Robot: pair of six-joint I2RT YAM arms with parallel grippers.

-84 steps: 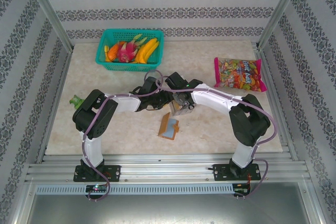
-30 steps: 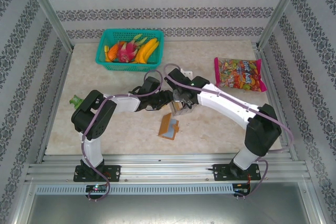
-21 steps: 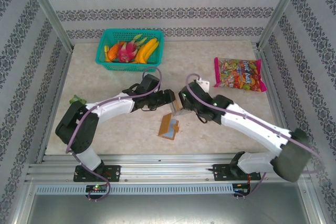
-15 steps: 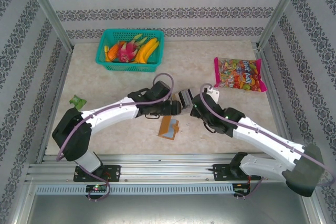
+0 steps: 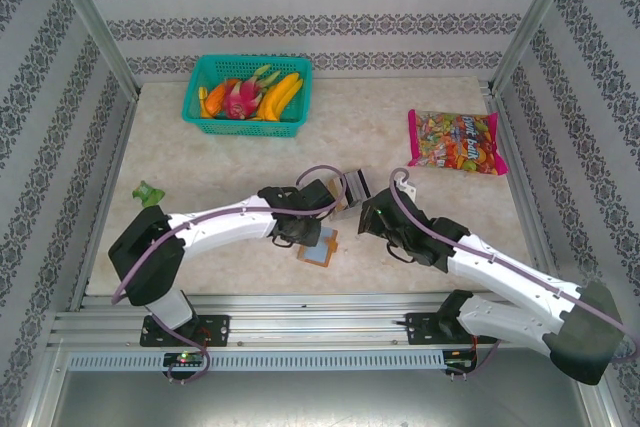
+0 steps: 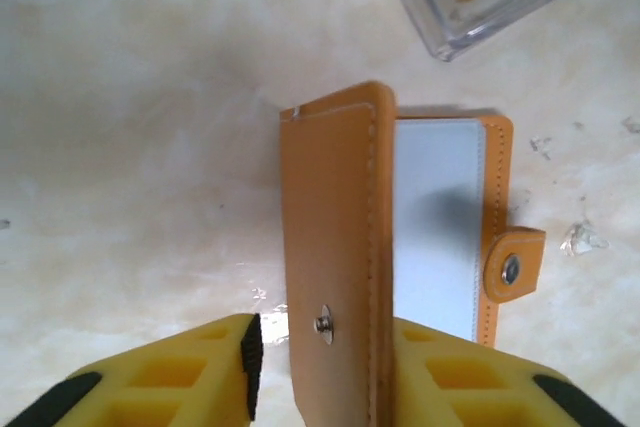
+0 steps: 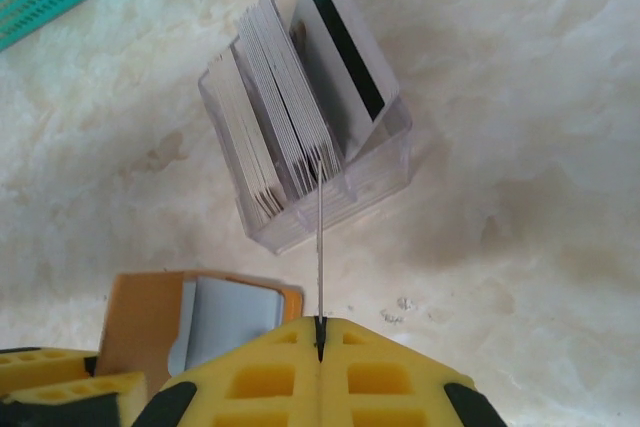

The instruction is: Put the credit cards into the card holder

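Left wrist shows the card holder inside the open left pincer; right pincer grips a credit card.

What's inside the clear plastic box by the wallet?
In the clear box: a tight row of credit cards on edge, plus a dark-striped card leaning at the back. The right gripper pinches a single card edge-on. Card faces and lower edges are covered.

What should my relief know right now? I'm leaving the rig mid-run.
Left tool: open, astride the card holder's raised flap.
Right tool: shut on one card, edge-on, near the clear box.
The other cards stand in that box, beside the open holder.
Done: one card in hand. Left: slot it in, then the rest.
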